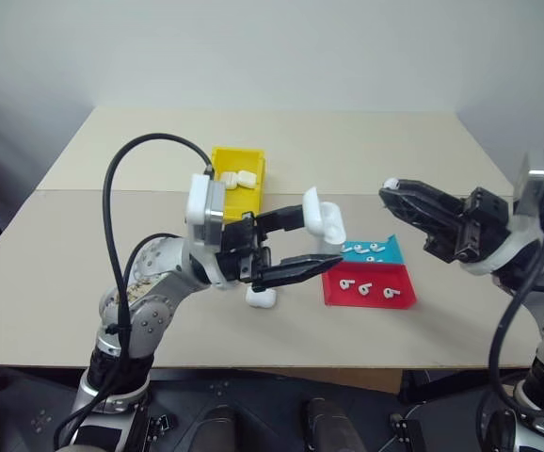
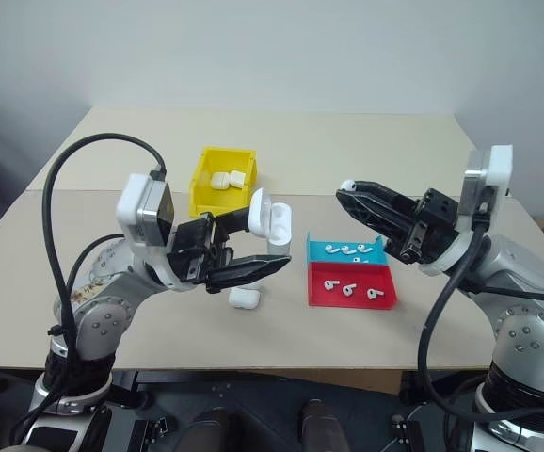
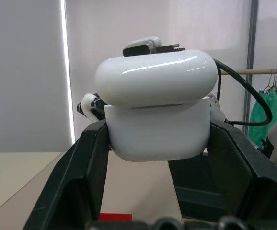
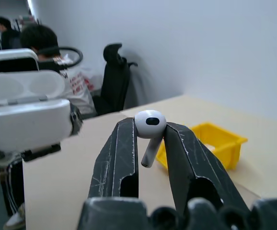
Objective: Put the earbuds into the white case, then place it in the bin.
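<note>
Your left claw is raised above the pale table and is clamped on a white case, whose hinged lid stands flipped open; the wrist view shows the case's body squeezed between the two black fingers. On the table just below that claw lies another white case, closed. Behind your left arm, farther back on the table, stands the yellow bin, and inside it rest what look like two more white cases. To the right of the held case sit two shallow trays side by side, a teal tray behind and a red tray in front, each with several loose earbuds scattered in it. Your right claw is lifted above the trays, pointing left toward the open case but well apart from it. It is nearly closed, pinching one earbud between its fingertips.
</note>
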